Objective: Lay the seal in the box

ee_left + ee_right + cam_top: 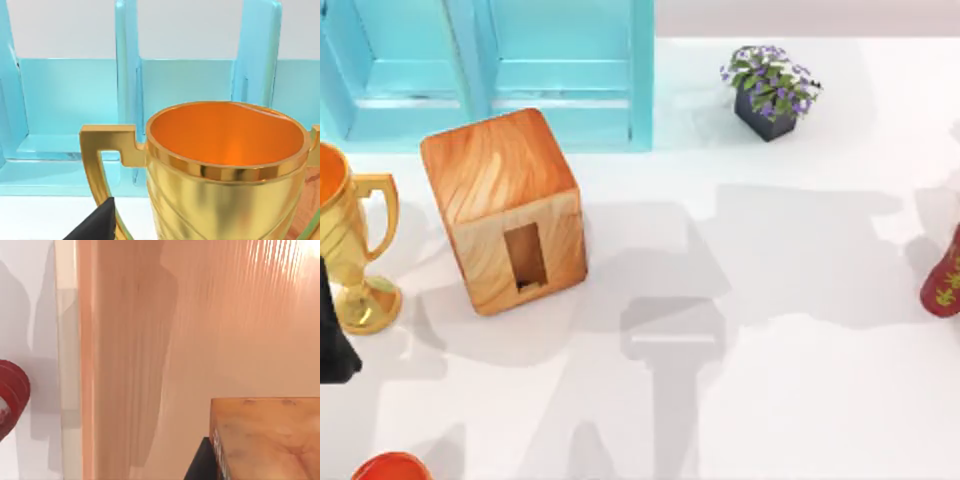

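The box (505, 205), a grained wooden cube, stands at the table's left with its narrow upright hole (525, 257) facing the front edge; a corner of the box (311, 200) also appears in the left wrist view. The seal (265, 430) is an orange-brown block close up in the right wrist view. My right gripper (260, 462) is shut on it, with one dark finger (201, 465) against its side. My left gripper (95, 226) sits parked at the far left, just in front of a gold trophy.
The gold trophy (350, 250) stands left of the box. A turquoise cabinet (490, 70) runs along the back left. At the back right is a potted plant (772, 90), at the right edge a red vase (945, 275), and at the front left a red object (390, 467).
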Available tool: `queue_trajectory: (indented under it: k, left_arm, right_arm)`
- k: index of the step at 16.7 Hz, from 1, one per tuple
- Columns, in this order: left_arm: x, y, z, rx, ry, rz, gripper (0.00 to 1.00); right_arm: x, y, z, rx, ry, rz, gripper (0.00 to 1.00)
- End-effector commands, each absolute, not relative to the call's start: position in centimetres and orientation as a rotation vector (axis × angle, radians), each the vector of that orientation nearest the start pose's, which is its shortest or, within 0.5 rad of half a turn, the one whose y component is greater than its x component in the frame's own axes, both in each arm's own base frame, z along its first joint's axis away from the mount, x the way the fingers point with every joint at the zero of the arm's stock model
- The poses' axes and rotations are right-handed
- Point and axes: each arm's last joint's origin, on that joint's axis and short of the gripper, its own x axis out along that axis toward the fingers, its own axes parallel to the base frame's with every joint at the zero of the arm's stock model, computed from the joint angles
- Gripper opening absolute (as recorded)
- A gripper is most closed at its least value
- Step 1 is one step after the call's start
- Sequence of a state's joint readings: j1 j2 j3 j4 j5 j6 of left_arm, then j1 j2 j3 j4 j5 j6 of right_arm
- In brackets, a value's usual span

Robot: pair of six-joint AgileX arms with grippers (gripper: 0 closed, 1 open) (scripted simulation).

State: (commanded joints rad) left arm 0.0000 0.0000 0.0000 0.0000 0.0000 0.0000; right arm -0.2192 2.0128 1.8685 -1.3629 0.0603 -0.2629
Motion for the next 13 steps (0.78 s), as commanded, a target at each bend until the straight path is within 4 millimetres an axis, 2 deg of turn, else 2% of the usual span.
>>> queue_trajectory:
  k: [2, 5, 8, 13]
  left_arm:
    - [10.6, -0.1, 16.0, 0.0, 0.0, 0.0, 1.0]
    - [10.6, -0.1, 16.0, 0.0, 0.0, 0.0, 1.0]
    - [10.6, -0.1, 16.0, 0.0, 0.0, 0.0, 1.0]
    - [10.6, -0.1, 16.0, 0.0, 0.0, 0.0, 1.0]
  right_arm:
    - [36.8, -11.6, 26.1, -0.084, 1.551, -0.017, 0.0]
    - [33.6, -14.3, 26.0, -0.043, 1.58, -0.014, 0.0]
    - [31.9, -15.0, 26.4, 0.001, 1.574, -0.008, 0.0]
    - [31.9, -14.8, 26.4, 0.006, 1.572, -0.007, 0.0]
